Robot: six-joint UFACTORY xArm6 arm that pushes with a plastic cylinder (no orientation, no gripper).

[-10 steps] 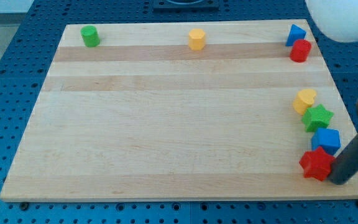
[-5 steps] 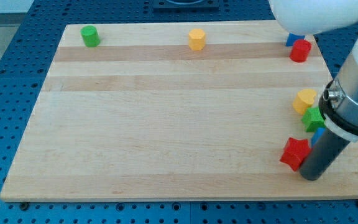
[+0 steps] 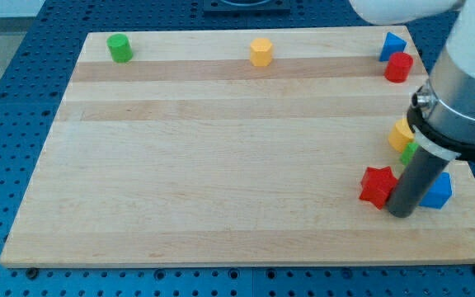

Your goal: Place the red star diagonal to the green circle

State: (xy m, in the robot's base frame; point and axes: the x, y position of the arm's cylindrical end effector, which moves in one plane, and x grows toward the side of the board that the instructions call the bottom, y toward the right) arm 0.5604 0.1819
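The red star [image 3: 377, 186] lies near the lower right corner of the counter [image 3: 221, 165], with the tip [image 3: 401, 213] of the dark rod touching, or all but touching, its right side. The arm carries no hand, so there is nothing to spread or pinch; the rod alone bears on the block. The green circle [image 3: 119, 48], the star's reference, stands at the view's top left, well apart from the star, almost the whole board away.

The step in hand appears to be the opening of the push: the tip sits on the side of the star away from the target, suited to driving it toward the view's left and top. The task seems at an early stage, since the long crossing is not yet made. The next move calls for a steady diagonal push up and to the left, with the contact kept behind the star's centre so that it does not spin off the rod, ending below and to the right of the green circle.

Just right of the rod sits a blue block [image 3: 438, 191]; above it a green block [image 3: 409, 152], largely hidden, and a yellow block [image 3: 402, 134]. A red cylinder [image 3: 398, 67] and a blue triangular block [image 3: 392, 44] occupy the top right corner, and a yellow hexagonal block [image 3: 261, 51] the top middle.

No brand, label or writing can be read.
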